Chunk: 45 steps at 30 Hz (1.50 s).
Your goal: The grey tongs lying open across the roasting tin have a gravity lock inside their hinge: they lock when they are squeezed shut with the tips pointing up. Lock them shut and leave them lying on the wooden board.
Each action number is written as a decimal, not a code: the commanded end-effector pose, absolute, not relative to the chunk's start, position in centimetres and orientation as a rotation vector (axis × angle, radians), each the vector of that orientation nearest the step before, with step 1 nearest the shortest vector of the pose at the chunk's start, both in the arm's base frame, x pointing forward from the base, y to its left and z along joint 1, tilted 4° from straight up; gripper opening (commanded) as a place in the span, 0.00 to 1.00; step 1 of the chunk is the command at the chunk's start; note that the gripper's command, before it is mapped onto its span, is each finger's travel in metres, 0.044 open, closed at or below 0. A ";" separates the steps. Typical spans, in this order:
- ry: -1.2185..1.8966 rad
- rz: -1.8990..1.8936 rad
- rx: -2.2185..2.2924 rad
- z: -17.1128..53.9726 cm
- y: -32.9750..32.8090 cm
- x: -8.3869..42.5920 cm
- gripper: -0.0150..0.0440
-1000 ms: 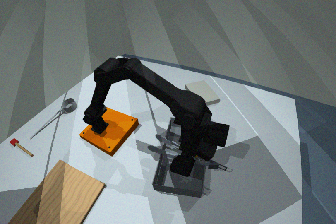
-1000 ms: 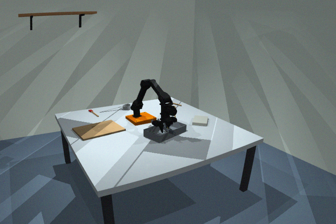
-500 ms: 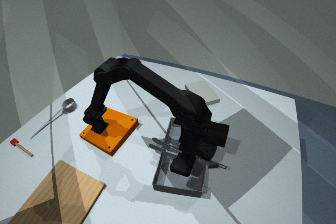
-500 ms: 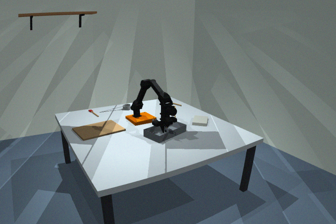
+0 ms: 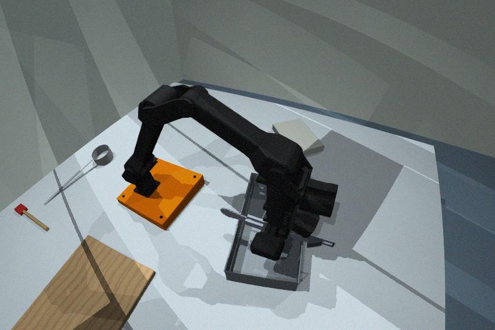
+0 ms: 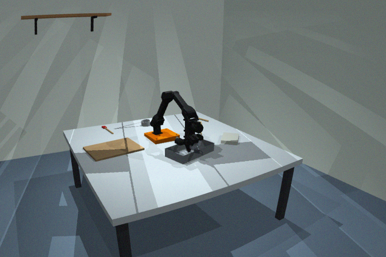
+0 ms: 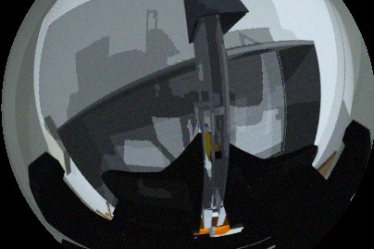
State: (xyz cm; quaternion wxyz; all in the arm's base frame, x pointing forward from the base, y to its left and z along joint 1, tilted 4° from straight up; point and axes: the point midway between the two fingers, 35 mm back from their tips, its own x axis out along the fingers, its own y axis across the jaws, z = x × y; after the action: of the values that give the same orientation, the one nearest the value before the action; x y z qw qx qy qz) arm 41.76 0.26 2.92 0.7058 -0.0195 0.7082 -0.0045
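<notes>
The grey tongs lie across the dark roasting tin, roughly level. Their tips stick out past the tin's side nearest the orange base, and their hinge end past the opposite side. In the wrist view their arms run side by side, close together. My gripper is shut on the tongs' arms, pointing down over the tin; in the top view the arm hides its fingertips. Whether the lock is engaged cannot be seen. The wooden board lies apart from the tin, past the orange base.
The orange base plate carries my arm. A pale block lies behind the tin. A metal ring with two long handles and a red-headed mallet lie at the far left. A shelf hangs on the wall.
</notes>
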 end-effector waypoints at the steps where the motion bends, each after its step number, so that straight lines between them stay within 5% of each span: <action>1: 1.574 -0.009 -0.042 2.9 0.3 41.8 0.00; 16: 1.575 -0.007 -0.052 15.6 0.8 42.0 0.00; 29: 1.576 0.015 -0.069 15.6 0.2 41.9 0.00; 45: 1.566 0.241 -0.306 16.2 -9.2 40.4 0.00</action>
State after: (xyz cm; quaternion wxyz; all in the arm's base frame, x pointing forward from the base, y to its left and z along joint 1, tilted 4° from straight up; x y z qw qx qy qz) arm 40.94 -7.35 15.84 0.6949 -0.1120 0.7047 0.0888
